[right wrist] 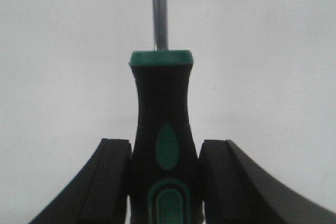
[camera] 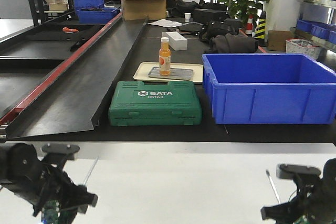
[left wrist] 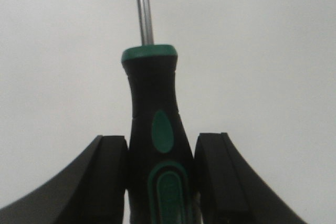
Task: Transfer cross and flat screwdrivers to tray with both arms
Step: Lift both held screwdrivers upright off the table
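My left gripper [left wrist: 161, 145] is shut on a black screwdriver [left wrist: 155, 93] with a green collar and green inlays. The pads press its handle from both sides and the steel shaft points straight out over a white surface. In the right wrist view, an alike black-and-green screwdriver [right wrist: 160, 93] sits the same way in my right gripper [right wrist: 165, 148]. From the front, the left gripper [camera: 79, 196] and right gripper [camera: 281, 211] sit low at the bottom corners, with thin shafts [camera: 90, 172] [camera: 271, 183] rising from them. I cannot tell cross from flat. The tray is out of both wrist views.
Beyond the white table [camera: 178, 182] stand a green SATA case [camera: 155, 103] and a blue bin [camera: 270, 87]. Behind the case, a cream tray [camera: 142, 72] holds a small grey tray [camera: 181, 73] with an orange bottle [camera: 165, 56]. A black chute [camera: 79, 77] runs along the left.
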Tool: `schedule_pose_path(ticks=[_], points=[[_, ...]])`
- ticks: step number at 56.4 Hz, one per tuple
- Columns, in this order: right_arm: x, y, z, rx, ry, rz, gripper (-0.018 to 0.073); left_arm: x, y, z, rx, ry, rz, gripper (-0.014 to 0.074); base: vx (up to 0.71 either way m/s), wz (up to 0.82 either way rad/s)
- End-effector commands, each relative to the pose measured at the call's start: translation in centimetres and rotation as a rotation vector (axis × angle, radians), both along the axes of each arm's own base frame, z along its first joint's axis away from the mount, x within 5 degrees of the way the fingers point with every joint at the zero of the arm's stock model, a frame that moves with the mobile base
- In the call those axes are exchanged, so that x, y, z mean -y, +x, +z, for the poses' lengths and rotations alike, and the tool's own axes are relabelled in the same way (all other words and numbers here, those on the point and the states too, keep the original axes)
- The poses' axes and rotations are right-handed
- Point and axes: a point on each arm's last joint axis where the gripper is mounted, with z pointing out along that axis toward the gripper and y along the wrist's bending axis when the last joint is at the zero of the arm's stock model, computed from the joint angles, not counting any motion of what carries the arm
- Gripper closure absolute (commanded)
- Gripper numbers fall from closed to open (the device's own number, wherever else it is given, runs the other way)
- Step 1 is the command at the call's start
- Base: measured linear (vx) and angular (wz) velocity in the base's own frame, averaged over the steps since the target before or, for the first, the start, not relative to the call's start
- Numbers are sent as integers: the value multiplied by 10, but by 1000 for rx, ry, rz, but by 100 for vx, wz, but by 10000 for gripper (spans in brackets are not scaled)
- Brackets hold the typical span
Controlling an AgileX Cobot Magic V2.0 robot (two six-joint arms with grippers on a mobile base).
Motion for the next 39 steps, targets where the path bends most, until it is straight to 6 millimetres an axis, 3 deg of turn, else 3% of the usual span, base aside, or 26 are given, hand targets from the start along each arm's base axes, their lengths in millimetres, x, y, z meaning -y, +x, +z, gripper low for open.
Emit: schedule_pose_path(ticks=[1,8,17,28,39], points=[[0,-6,64,251,-11,17,567,-1,-10,66,242,-56,-1,599,0,0],[1,-29,111,431,-21,32,567,-7,-31,108,382,-86,0,599,0,0],[2,-75,147,677,-25,20,567,-16,-70,141,626,-117,3,595,0,0],[3,-153,183,946,-54,29,566,-30,-138,154,808,-173,11,595,0,0],[4,-210,196,1100,-60,27,567,-46,-193,167,949,-211,18,594,0,0]])
